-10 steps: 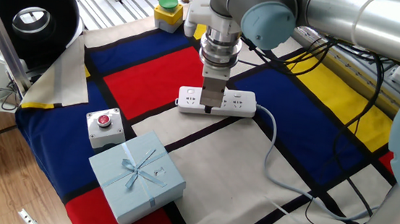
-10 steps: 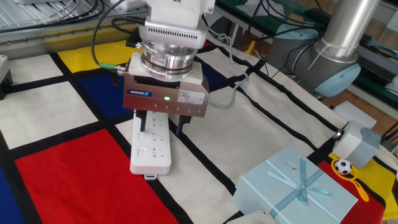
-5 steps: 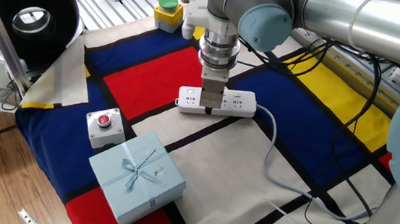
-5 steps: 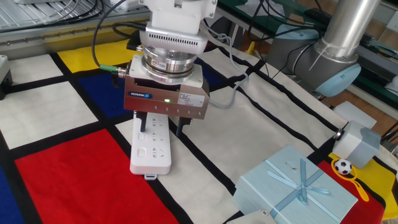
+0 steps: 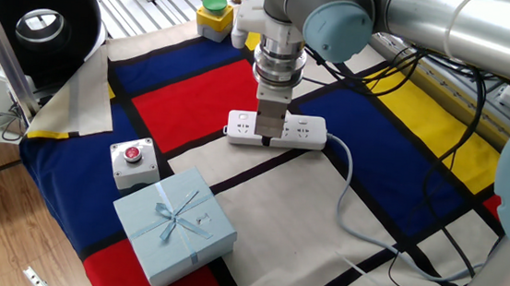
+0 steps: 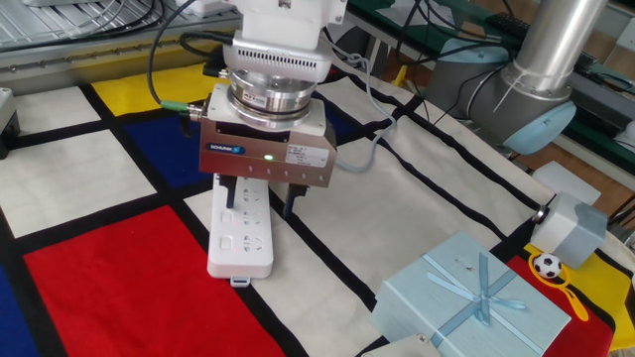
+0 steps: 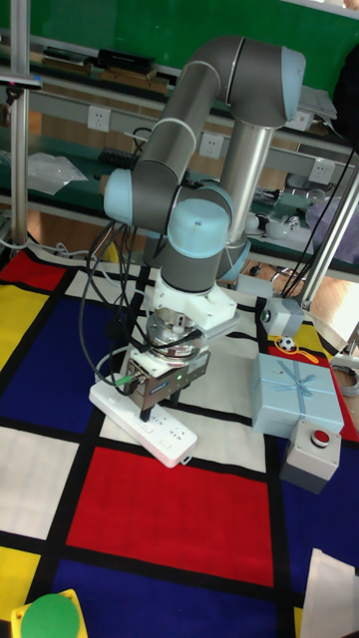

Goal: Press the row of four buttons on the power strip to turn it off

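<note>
White power strip (image 6: 241, 238) lies flat on the checked cloth, straddling a black line beside the red patch, pale grey cable trailing from one end. Its buttons are small but visible.

Over the last second the gripper (image 6: 260, 205) and its wrist have barely moved: in both fixed views they sit in practically the same place over the power strip (image 5: 276, 130).

The desk (image 5: 406, 110) wears a colour-block cloth carrying the power strip (image 5: 304, 132); gift box (image 5: 174, 224) at seven o'clock.
</note>
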You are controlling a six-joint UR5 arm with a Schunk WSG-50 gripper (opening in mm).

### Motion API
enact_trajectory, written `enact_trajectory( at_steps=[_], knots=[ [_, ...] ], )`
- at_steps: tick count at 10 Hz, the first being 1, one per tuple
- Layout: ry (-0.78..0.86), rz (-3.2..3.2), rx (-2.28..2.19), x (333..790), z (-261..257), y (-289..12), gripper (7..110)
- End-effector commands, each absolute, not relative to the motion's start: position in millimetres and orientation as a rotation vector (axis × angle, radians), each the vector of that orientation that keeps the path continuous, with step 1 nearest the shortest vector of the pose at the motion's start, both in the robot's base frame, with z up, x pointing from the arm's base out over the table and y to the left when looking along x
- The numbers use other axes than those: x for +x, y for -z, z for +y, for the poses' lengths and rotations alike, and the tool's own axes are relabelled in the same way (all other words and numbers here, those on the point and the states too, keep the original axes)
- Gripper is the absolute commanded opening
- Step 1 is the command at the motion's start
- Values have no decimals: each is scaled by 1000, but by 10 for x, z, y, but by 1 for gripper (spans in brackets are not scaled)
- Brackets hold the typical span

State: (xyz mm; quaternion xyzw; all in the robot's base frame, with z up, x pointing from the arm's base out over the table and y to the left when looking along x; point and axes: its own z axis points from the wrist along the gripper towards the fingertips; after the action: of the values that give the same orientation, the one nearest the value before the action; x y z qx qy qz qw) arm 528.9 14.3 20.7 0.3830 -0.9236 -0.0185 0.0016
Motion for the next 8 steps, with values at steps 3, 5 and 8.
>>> enact_trajectory(
  at_steps=[3,5,8],
  knots=[
    [118,-2938,1207,5393,238,-205,66],
    [104,-2935,1206,5395,215,-191,66],
    [113,-2940,1200,5384,238,-166,66]
  ],
)
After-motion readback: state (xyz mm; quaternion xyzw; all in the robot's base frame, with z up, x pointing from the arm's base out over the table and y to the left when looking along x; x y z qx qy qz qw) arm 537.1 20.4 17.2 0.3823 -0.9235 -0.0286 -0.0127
